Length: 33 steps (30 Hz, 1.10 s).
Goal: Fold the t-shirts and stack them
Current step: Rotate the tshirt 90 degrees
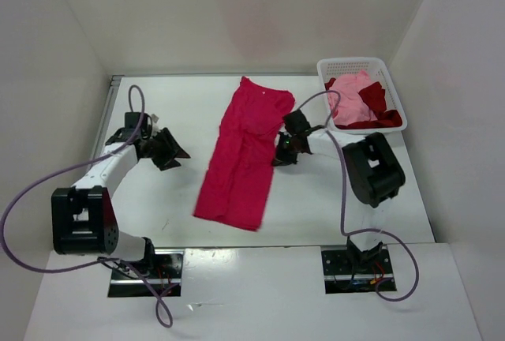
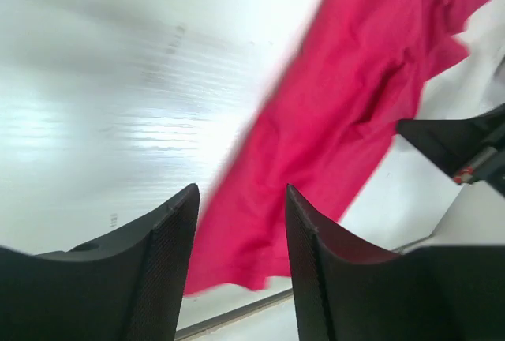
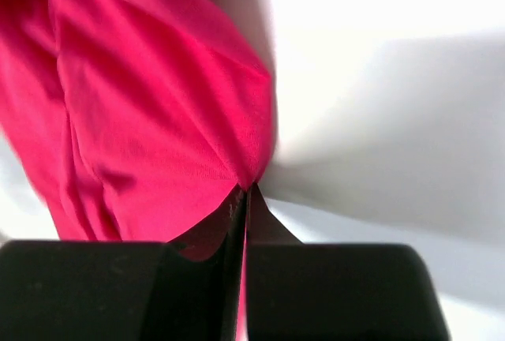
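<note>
The bright crimson-pink t-shirt lies in a long narrow strip down the middle of the table. My right gripper is shut on its right edge; the right wrist view shows the cloth pinched at the fingertips. My left gripper is open and empty, left of the shirt and apart from it; the left wrist view shows the shirt beyond its fingers. The pale pink t-shirt and the dark red t-shirt lie crumpled in the basket.
A white plastic lattice basket stands at the back right of the table. White walls close in the table on the left, back and right. The right arm's cable loops over the table on the right.
</note>
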Tool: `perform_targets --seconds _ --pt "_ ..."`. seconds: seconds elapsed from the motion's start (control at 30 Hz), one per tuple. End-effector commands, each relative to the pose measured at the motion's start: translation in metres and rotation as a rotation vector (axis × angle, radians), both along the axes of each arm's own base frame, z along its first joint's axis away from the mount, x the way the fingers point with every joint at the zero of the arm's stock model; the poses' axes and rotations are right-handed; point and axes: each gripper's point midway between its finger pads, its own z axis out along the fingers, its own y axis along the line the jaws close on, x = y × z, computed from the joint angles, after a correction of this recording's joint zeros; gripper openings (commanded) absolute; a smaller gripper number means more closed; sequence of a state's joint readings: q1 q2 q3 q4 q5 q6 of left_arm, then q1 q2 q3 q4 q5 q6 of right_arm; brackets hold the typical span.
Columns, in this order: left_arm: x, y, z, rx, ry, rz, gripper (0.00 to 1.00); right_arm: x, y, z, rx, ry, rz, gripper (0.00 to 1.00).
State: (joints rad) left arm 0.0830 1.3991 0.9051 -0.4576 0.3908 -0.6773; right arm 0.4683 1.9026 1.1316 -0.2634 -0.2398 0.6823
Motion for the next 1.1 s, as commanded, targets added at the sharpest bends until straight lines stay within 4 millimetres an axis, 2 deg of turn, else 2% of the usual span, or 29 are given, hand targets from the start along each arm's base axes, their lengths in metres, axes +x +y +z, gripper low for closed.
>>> perform_targets --seconds 0.0,0.03,0.07,0.13,0.17,0.2,0.23,0.27,0.3,0.33,0.37,0.4,0.47,0.5,0.53,0.57,0.63,0.67,0.77,0.8,0.83,0.9,0.93,1.0,1.03,1.07 --pt "0.015 -0.023 -0.002 0.044 -0.029 -0.101 0.56 -0.040 -0.055 -0.004 -0.141 0.056 0.007 0.04" --pt "0.020 -0.029 -0.003 0.052 -0.037 -0.119 0.58 -0.038 -0.058 0.011 -0.123 0.017 -0.005 0.12" --pt "0.024 -0.044 -0.004 0.051 -0.044 -0.160 0.58 -0.040 -0.056 0.017 -0.103 0.013 -0.011 0.20" --pt "0.050 -0.058 -0.003 0.053 -0.066 -0.184 0.60 -0.042 -0.056 0.031 -0.092 -0.010 -0.013 0.42" --pt "0.057 -0.072 -0.003 0.052 -0.077 -0.216 0.60 -0.037 -0.055 0.039 -0.082 -0.033 -0.014 0.44" --pt "0.067 -0.077 -0.016 0.052 -0.055 -0.226 0.60 -0.036 -0.054 0.047 -0.077 -0.046 -0.014 0.46" --pt "0.091 -0.081 -0.004 0.050 -0.117 -0.224 0.60 -0.033 -0.056 0.054 -0.065 -0.061 -0.032 0.46" --pt "0.102 -0.087 -0.004 0.049 -0.133 -0.235 0.60 -0.034 -0.056 0.057 -0.064 -0.063 -0.032 0.47" --pt "0.113 -0.088 -0.022 0.057 -0.111 -0.231 0.61 -0.034 -0.056 0.061 -0.059 -0.074 -0.033 0.47" --pt "0.129 -0.091 -0.022 0.056 -0.139 -0.230 0.61 -0.035 -0.056 0.062 -0.052 -0.078 -0.042 0.47" --pt "0.153 -0.095 -0.008 0.046 -0.192 -0.219 0.61 -0.041 -0.057 0.062 -0.042 -0.074 -0.036 0.47" --pt "0.163 -0.098 -0.029 0.040 -0.156 -0.226 0.61 -0.044 -0.053 0.064 -0.015 -0.074 -0.021 0.47" --pt "0.184 -0.107 -0.035 0.038 -0.171 -0.235 0.61 -0.052 -0.051 0.062 0.008 -0.062 -0.016 0.46" --pt "0.201 -0.111 -0.041 0.025 -0.175 -0.234 0.61 -0.054 -0.052 0.066 0.016 -0.068 -0.023 0.46" --pt "0.208 -0.119 -0.044 0.023 -0.189 -0.244 0.61 -0.056 -0.053 0.066 0.016 -0.069 -0.023 0.46" --pt "0.213 -0.120 -0.061 0.025 -0.166 -0.245 0.61 -0.055 -0.053 0.072 0.024 -0.087 -0.023 0.46" --pt "0.226 -0.132 -0.061 0.023 -0.195 -0.251 0.61 -0.056 -0.055 0.077 0.021 -0.097 -0.028 0.46" --pt "0.230 -0.133 -0.077 0.024 -0.181 -0.252 0.61 -0.059 -0.056 0.077 0.021 -0.099 -0.028 0.46" --pt "0.237 -0.157 -0.092 0.022 -0.171 -0.289 0.60 -0.062 -0.054 0.080 0.036 -0.092 -0.018 0.46" --pt "0.239 -0.161 -0.096 0.029 -0.169 -0.292 0.56 -0.063 -0.052 0.081 0.043 -0.089 -0.013 0.46" --pt "0.238 -0.167 -0.108 0.030 -0.149 -0.302 0.52 -0.061 -0.051 0.085 0.055 -0.100 -0.022 0.46" --pt "0.246 -0.176 -0.106 0.019 -0.165 -0.301 0.39 -0.063 -0.050 0.083 0.063 -0.095 -0.016 0.46" --pt "0.248 -0.177 -0.114 0.008 -0.148 -0.284 0.27 -0.063 -0.050 0.086 0.067 -0.104 -0.016 0.46" --pt "0.257 -0.174 -0.113 0.018 -0.139 -0.220 0.12 -0.063 -0.050 0.086 0.067 -0.104 -0.016 0.46" --pt "0.263 -0.162 -0.113 0.024 -0.133 -0.176 0.00 -0.063 -0.050 0.086 0.067 -0.104 -0.016 0.46" --pt "0.267 -0.153 -0.114 0.035 -0.128 -0.136 0.00 -0.065 -0.051 0.085 0.063 -0.095 -0.016 0.46"
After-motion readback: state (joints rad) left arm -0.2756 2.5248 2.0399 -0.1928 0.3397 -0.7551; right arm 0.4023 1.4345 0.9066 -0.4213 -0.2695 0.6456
